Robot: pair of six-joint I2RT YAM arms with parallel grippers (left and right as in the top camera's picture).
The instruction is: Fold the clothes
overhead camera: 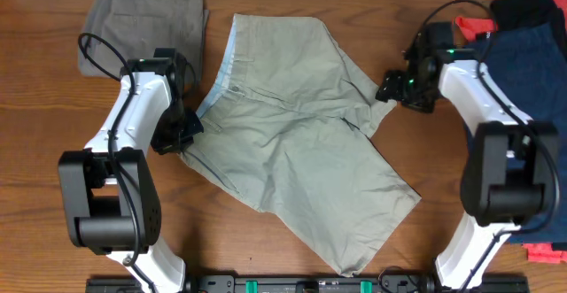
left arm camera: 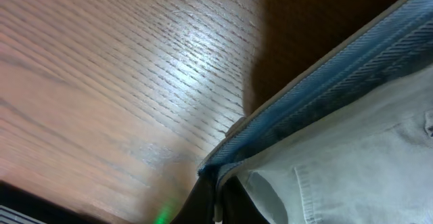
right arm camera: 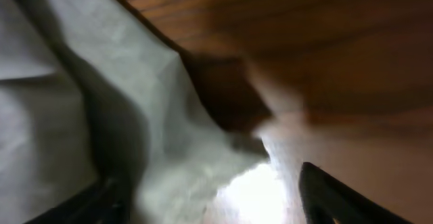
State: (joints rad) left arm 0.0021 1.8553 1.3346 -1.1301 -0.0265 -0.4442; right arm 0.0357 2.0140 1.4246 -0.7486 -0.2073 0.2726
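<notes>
My left fingers (left arm camera: 201, 207) are closed tight on the corner of the waistband (left arm camera: 338, 68) of the khaki shorts (overhead camera: 301, 142), where the pale blue lining shows. Pinching that stiff seam, I judge, gives me a firmer hold to lift or pull by than loose cloth would. My right fingers (right arm camera: 335, 193) stand apart with the hem edge of one leg bunched between them, not yet pinching it. They sit opposite the left hold, probably so the two can draw the garment flat. The shorts lie spread and slanted across the middle of the wooden worktop (overhead camera: 35, 107), unfolded, the other leg pointing toward my near edge. A grey-olive pair (overhead camera: 146, 14) lies at the far left, near the waistband. A navy pair (overhead camera: 532, 54) waits at the far right, beside my right arm.
</notes>
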